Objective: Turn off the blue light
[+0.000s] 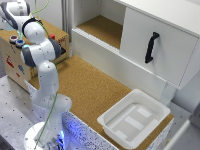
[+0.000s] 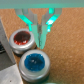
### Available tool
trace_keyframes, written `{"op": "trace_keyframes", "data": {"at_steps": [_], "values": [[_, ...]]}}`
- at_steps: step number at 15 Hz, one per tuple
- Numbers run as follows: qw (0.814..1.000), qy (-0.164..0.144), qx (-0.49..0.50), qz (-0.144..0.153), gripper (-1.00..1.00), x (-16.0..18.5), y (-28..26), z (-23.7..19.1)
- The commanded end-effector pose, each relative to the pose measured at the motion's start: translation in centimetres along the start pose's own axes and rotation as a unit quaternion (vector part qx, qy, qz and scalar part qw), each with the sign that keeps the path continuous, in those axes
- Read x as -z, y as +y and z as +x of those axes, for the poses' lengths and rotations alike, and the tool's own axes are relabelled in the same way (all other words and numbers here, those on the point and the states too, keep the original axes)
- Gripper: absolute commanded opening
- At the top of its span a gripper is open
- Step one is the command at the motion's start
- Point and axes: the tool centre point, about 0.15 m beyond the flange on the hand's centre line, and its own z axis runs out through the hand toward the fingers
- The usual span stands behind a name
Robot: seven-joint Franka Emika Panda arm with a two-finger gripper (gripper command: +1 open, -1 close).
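The blue light (image 2: 35, 63) is a round bright-blue cap with a pale rim, set in the top of a wooden box. Beside it sits a dark red round cap (image 2: 21, 40) of the same size. In the wrist view my gripper (image 2: 40, 35) is shut and empty, its green-lit fingers (image 2: 46, 25) meeting in a point. The tip is just above the box top, beside the red cap and a short way from the blue cap's rim. In the exterior view the blue light (image 1: 19, 43) and red cap (image 1: 13, 38) show at the far left. There the gripper is mostly hidden behind the arm (image 1: 35, 31).
The wooden box (image 1: 15, 62) stands at the exterior view's left, with a small round red button (image 1: 52, 36) on top. A cork-topped table (image 1: 95, 85) holds a white tub (image 1: 134, 117). A white cabinet with a black handle (image 1: 151, 47) stands behind.
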Motion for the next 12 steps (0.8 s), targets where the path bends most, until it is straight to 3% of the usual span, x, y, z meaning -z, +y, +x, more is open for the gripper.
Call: {"op": "trace_keyframes", "data": {"at_steps": [1,7,12], "values": [[0.999,-0.01,-0.031,-0.029,1.0,4.0,0.4,0.0],[0.991,0.018,-0.128,0.04,1.0,2.7,5.1,-2.0],[0.984,0.052,-0.165,0.049,1.0,2.6,11.0,-6.4]]}}
